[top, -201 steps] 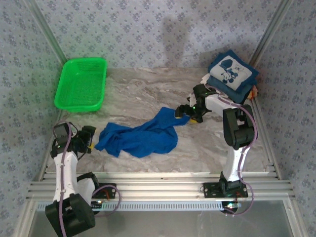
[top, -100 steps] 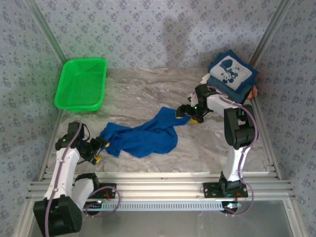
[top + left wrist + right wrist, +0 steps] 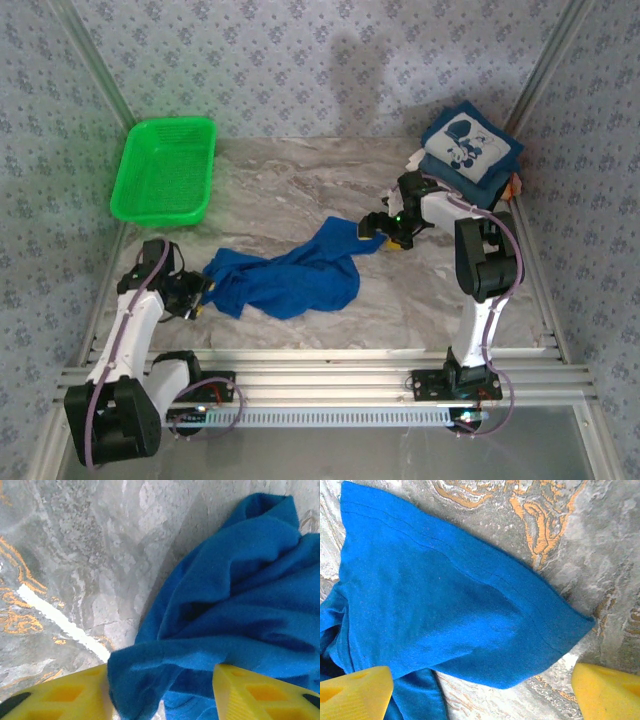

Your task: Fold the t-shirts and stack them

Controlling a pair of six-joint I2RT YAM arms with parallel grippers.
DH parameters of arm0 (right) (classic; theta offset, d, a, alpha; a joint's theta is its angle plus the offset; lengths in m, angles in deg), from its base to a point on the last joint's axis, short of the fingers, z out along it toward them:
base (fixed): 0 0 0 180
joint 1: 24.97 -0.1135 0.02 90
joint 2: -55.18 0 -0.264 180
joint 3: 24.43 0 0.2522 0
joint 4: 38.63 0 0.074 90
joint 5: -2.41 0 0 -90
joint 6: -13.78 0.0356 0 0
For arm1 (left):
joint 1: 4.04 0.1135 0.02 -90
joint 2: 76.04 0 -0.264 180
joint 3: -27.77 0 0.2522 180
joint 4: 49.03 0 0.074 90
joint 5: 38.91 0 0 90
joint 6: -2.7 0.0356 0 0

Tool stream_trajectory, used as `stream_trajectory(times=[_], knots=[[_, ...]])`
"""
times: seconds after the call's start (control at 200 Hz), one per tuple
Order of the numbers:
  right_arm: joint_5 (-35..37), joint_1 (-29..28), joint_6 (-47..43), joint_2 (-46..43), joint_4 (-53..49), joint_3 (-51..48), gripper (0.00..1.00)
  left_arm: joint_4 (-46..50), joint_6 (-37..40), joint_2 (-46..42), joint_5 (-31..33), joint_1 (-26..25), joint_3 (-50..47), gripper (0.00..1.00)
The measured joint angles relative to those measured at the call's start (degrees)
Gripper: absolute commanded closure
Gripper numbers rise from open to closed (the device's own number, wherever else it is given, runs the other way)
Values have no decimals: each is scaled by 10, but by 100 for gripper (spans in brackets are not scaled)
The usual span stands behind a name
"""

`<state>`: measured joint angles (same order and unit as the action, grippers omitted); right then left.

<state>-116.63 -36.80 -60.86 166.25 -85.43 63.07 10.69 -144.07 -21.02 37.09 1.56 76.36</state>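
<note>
Top external showed the left gripper [image 3: 196,299] newly arrived at the left edge of the blue t-shirt [image 3: 290,272] crumpled mid-table, jaws half open and closing, with those of the right gripper [image 3: 384,227] spread wide at the far sleeve, likely ready for stretching flat.

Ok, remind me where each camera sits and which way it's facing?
Top external: fixed above and behind the bases, looking down across the table at the blue t-shirt, green basket and folded stack; both arms show.
Left wrist: on the left arm, looking down at the shirt's bunched edge between its open yellow jaws.
Right wrist: on the right arm, looking down at a flat shirt corner between its open yellow jaws.
Shared: all three see the blue shirt and table.
</note>
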Motion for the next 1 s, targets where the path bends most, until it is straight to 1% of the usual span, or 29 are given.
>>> stream_trajectory(times=[0.06, 0.165, 0.245, 0.275, 0.375, 0.465, 0.575, 0.66, 0.735, 0.999], knots=[[-1, 0, 0, 0, 0, 0, 5, -8, -4, 5, 2, 0, -1, 65], [-2, 2, 0, 0, 0, -1, 6, -24, -15, 4, 3, 0, -5, 78], [-2, 3, 0, 0, 0, -1, 5, -31, -16, 5, -1, 0, -7, 95], [-2, 3, 0, 0, 0, -1, 6, -33, -18, 5, -2, 0, -7, 100], [-1, 8, 0, 0, -3, 0, 6, -35, -12, 1, -3, 3, -7, 100], [7, 16, 0, 1, -15, 6, 6, -19, -7, -10, -2, 19, 11, 100], [25, 30, 0, 14, -30, 30, 6, -3, 5, -13, -1, 38, 86, 100], [39, 36, 1, 28, -37, 54, 6, -14, 8, -12, -9, 38, 144, 100], [48, 37, 1, 42, -41, 71, 6, -26, 8, -7, -21, 38, 175, 100], [59, 36, 2, 69, -86, 114, 6, -39, 7, 17, -41, 38, 189, 100]])
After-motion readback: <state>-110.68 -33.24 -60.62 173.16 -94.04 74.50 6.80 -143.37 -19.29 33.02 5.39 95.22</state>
